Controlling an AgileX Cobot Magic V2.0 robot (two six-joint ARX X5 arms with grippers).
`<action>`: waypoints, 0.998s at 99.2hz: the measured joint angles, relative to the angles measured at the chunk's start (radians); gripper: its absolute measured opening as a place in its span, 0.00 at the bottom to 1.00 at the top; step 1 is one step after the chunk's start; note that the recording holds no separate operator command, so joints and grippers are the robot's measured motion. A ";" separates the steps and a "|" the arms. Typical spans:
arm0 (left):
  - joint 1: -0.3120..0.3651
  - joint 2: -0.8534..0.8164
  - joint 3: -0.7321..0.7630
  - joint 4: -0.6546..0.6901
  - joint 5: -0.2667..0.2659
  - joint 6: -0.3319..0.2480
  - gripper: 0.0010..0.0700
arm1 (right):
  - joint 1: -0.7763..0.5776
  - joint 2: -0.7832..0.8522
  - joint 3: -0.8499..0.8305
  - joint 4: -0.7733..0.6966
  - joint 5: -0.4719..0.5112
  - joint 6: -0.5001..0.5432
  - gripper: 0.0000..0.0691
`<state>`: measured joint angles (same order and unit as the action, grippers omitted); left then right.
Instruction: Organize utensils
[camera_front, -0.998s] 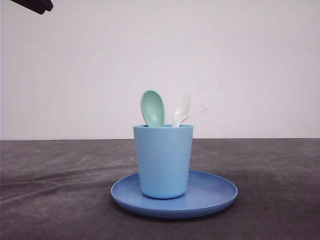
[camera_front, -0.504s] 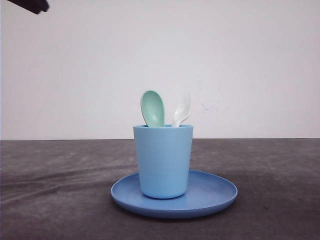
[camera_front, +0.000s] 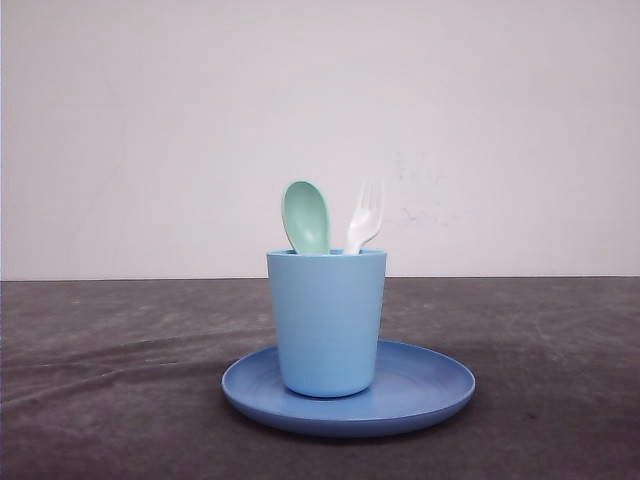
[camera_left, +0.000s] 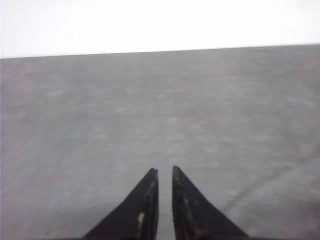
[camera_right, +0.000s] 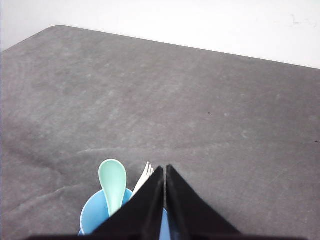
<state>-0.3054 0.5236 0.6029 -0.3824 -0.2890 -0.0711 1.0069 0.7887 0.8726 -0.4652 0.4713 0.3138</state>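
Spoon (camera_front: 306, 214) and fork (camera_front: 364, 217) stand upright inside the light blue cup (camera_front: 326, 322), handles down, with the mint-green bowl and the white tines showing above the rim. Spoon sits toward the robot's left side of the cup, fork toward the right, a small gap between them. Cup stands on the round blue plate (camera_front: 430, 385), which rests on the dark grey surface (camera_front: 110, 380). Left gripper (camera_left: 164, 172): jaws nearly together with a narrow slit between the tips, nothing held, over bare surface. Right gripper (camera_right: 165, 169): jaws closed tip to tip, nothing held, positioned above the cup, with spoon and fork visible just beside the tips
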 joint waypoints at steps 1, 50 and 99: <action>0.008 -0.008 -0.011 0.008 0.000 0.000 0.02 | 0.000 0.000 0.000 0.000 0.000 0.000 0.01; 0.253 -0.400 -0.510 0.126 0.104 0.000 0.02 | 0.000 0.000 0.000 0.000 0.000 0.000 0.01; 0.308 -0.519 -0.549 0.143 0.193 0.055 0.02 | 0.000 0.000 0.000 0.005 0.000 0.000 0.01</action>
<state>0.0029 0.0044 0.0540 -0.2398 -0.0959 -0.0162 1.0069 0.7887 0.8726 -0.4602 0.4713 0.3138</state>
